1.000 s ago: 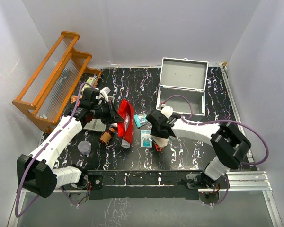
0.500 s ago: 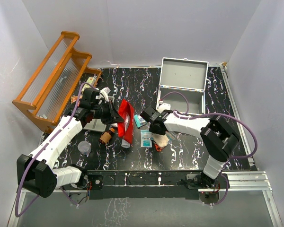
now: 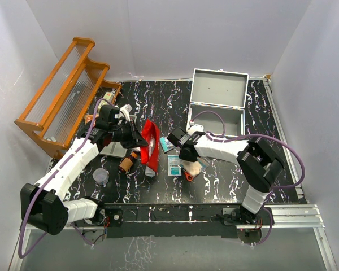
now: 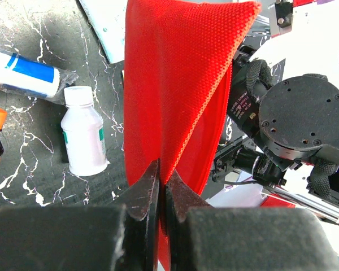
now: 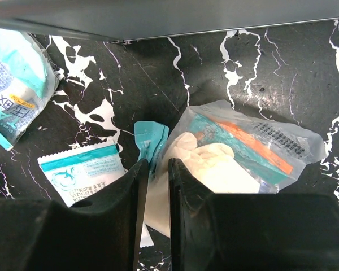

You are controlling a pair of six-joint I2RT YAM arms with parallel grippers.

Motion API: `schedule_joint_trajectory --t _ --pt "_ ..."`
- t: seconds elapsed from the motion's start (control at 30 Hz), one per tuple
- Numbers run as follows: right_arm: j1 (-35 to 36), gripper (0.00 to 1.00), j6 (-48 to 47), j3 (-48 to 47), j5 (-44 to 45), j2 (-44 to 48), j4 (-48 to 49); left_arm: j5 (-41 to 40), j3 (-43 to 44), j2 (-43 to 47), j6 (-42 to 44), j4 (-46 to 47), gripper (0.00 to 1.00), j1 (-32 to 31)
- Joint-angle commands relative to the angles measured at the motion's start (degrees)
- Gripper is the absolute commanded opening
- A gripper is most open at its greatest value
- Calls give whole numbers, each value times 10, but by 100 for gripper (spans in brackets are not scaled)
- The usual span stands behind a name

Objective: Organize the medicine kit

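A red mesh pouch [image 3: 150,141] hangs upright at the table's middle left. My left gripper [image 3: 137,137] is shut on its upper edge, and in the left wrist view the cloth [image 4: 181,84] is pinched between the fingers [image 4: 163,175]. My right gripper [image 3: 185,158] is over a clear bag of white gloves [image 3: 193,167]. In the right wrist view its jaws [image 5: 155,164] stand narrowly apart on the bag's left edge [image 5: 243,152], with a small teal packet [image 5: 150,138] touching the left finger. The open grey case [image 3: 217,113] stands behind.
A teal sachet [image 3: 174,165] and a mask pack [image 3: 167,144] lie by the right gripper. A brown bottle [image 3: 127,161], a white bottle [image 4: 85,138] and a tube [image 4: 22,70] lie left of the pouch. A wooden rack [image 3: 62,96] stands far left, with a clear cup [image 3: 100,176] near the front.
My right gripper has moved and turned only slightly, still over the glove bag. The left arm and the red pouch have not moved.
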State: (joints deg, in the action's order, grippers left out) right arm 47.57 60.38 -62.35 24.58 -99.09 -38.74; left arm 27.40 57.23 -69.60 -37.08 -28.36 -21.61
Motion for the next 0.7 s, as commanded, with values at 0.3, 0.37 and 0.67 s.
schedule_joint_trajectory --t 0.3,0.37,0.67 --pt "5 0 -27 10 -3 32 32 6 25 6 0 -9 0 -3" --pt "5 0 -36 21 -1 71 32 6 26 7 0 -9 0 -3" --pt "5 0 -103 46 -42 188 58 15 26 2 -7 -1 0 -5"
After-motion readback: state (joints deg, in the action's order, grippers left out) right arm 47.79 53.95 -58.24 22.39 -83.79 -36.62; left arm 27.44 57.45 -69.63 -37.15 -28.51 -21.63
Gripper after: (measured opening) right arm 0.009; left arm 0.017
